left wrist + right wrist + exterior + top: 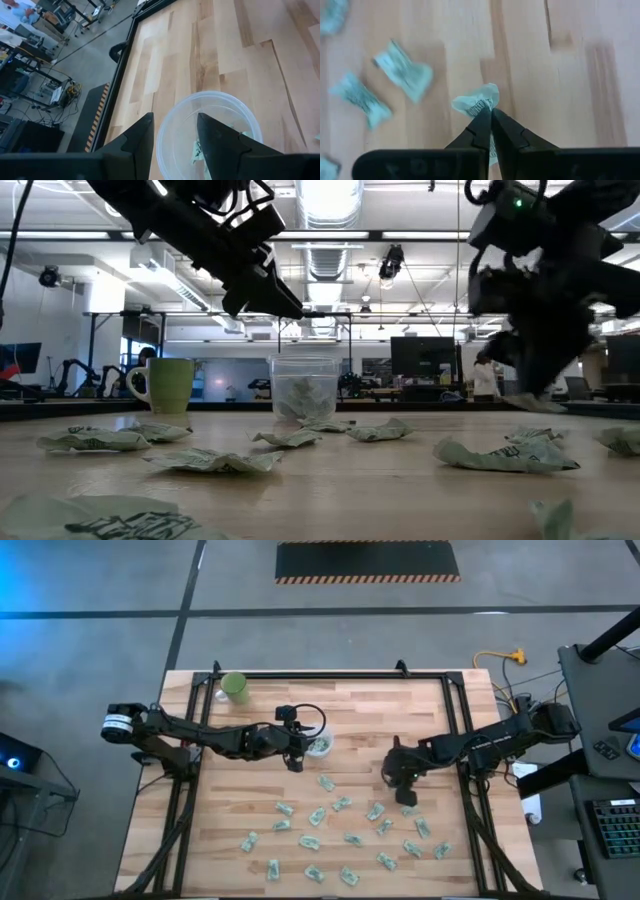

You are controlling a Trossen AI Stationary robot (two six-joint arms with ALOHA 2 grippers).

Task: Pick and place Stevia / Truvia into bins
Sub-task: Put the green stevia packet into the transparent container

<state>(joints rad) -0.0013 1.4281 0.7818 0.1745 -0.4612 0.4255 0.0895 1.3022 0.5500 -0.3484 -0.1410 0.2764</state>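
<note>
My right gripper pinches one packet; a few lie in the clear cup, many remain toward the table's near edge.

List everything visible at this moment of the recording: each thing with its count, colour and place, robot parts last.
Sweetener packets: about twenty loose, pale green and white, scattered over the near half of the table; a few more lie in the clear cup; one is pinched in the right gripper.
Clear cup: one, translucent whitish, mid-table under the left gripper.
Mug: one, light green, far left corner of the table.
Table: one, light wood with a black frame.
Left gripper: dark, open, over the clear cup.
Right gripper: dark, shut on a packet, right of centre, low over the table.
</note>
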